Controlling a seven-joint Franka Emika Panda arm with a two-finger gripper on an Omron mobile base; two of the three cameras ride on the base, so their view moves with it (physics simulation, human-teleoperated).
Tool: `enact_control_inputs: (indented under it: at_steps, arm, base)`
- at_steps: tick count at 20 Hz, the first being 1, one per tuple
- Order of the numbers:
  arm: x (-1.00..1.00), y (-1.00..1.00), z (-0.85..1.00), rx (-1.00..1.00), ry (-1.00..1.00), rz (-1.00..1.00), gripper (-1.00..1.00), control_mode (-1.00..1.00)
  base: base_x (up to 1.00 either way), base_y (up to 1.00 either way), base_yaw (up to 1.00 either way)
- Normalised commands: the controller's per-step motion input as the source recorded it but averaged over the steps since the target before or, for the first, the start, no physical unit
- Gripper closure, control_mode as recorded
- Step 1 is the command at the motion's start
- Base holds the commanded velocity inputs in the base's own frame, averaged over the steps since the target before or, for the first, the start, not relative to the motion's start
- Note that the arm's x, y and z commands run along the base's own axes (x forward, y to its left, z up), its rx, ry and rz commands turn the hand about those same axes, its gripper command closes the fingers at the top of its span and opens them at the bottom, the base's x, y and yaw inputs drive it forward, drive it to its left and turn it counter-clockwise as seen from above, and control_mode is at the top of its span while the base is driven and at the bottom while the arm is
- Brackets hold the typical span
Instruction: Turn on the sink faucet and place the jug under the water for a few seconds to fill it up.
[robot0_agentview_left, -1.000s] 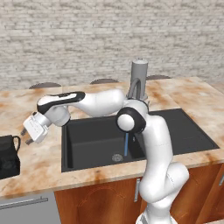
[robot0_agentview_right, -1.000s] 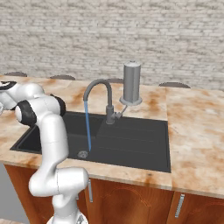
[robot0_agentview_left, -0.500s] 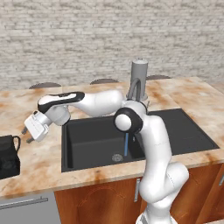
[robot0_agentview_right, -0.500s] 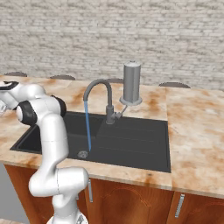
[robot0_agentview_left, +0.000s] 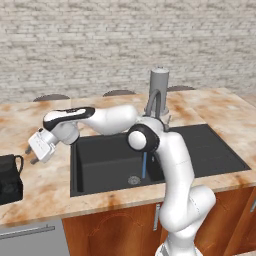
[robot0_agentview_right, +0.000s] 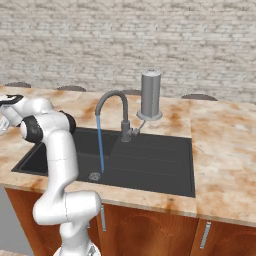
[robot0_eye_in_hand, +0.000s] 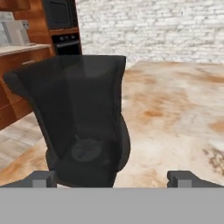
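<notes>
A: Black and boxy, the jug (robot0_agentview_left: 10, 177) stands upright on the marbled surface (robot0_agentview_left: 45, 192), left of the sink (robot0_agentview_left: 100, 165).

B: And the tool (robot0_agentview_left: 31, 155)?

A: It hangs just right of the jug, above the surface, jaws spread wide, holding nothing. In the hand view the jug (robot0_eye_in_hand: 78, 127) stands close ahead, left of centre.

B: The faucet?

A: The sink faucet (robot0_agentview_right: 112, 107) pours a thin blue stream of water (robot0_agentview_right: 100, 147) into the basin.

No text, label, brand, number or sign is readable anywhere on the counter, the appliances or the brick wall
</notes>
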Motion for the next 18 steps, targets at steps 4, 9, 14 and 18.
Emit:
enact_control_inputs:
  at_steps: [4,9,14,18]
  arm:
    - [0.14,0.13,-0.11,0.00,0.00,0.00,-1.00,-1.00]
    - [0.25,0.14,-0.14,0.00,0.00,0.00,-1.00,-1.00]
    - [0.25,0.11,-0.09,0.00,0.00,0.00,-1.00,-1.00]
    - [0.21,0.16,-0.07,0.00,0.00,0.00,-1.00,-1.00]
  base:
    - [0.00,0.00,0.00]
    - [0.00,0.00,0.00]
    - [0.00,0.00,0.00]
    - [0.00,0.00,0.00]
